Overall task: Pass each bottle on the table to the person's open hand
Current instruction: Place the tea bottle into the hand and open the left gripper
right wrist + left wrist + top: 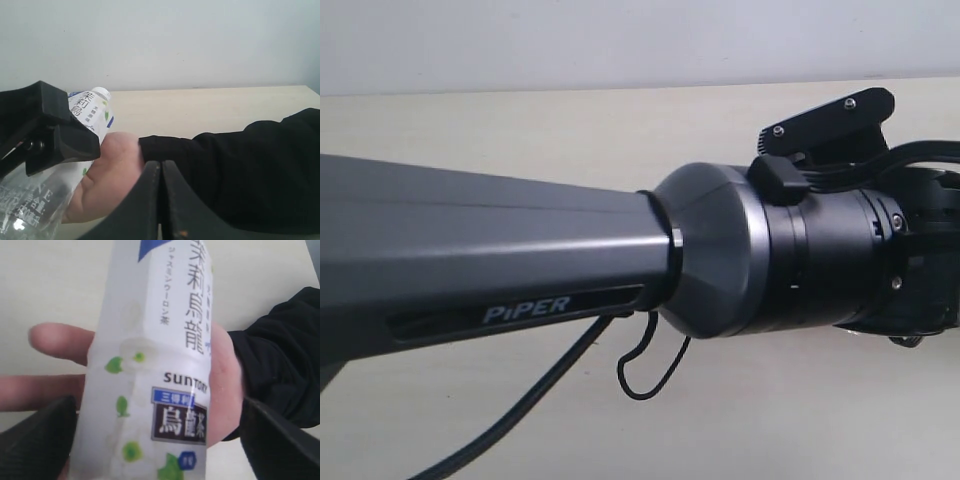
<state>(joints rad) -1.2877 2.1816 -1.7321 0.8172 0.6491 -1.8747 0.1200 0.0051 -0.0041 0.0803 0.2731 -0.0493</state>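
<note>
**Ana:** How many bottles did you count?

**Ben:** One. A single clear bottle [150, 365] with a white, green and blue label lay across the person's open hand [225, 385], up off the surface [50, 280]. There was one hand, with two of its fingers showing past the bottle, and one black sleeve [280, 365].

**Ana:** And pincers?

**Ben:** Two. The left pincer [157, 410] stood wide, with a finger on each side of the bottle. On one side bare palm showed between finger and bottle, so it clamped nothing. The right pincer [161, 167] had its two fingers pressed flat together, with nothing between them.

**Ana:** Did the exterior view give you any of that?

**Ben:** No. One dark grey arm [520, 250] lettered PIPER filled most of that view, with a black cable [520, 400] looping beneath it and pale surface behind. The bottle, the hand and both pincers were hidden there or out of frame.

**Ana:** What did the right wrist view add?

**Ben:** The bottle's white cap [102, 92], poking out past one black finger [50, 125] of the left pincer, which sat right against the bottle's side. It also showed the sleeved forearm reaching in over the surface, with the bottle's body resting on the palm.

**Ana:** And the arm's pose?

**Ben:** It was stretched out nearly level, with its wrist toward the right of the exterior view.
</note>
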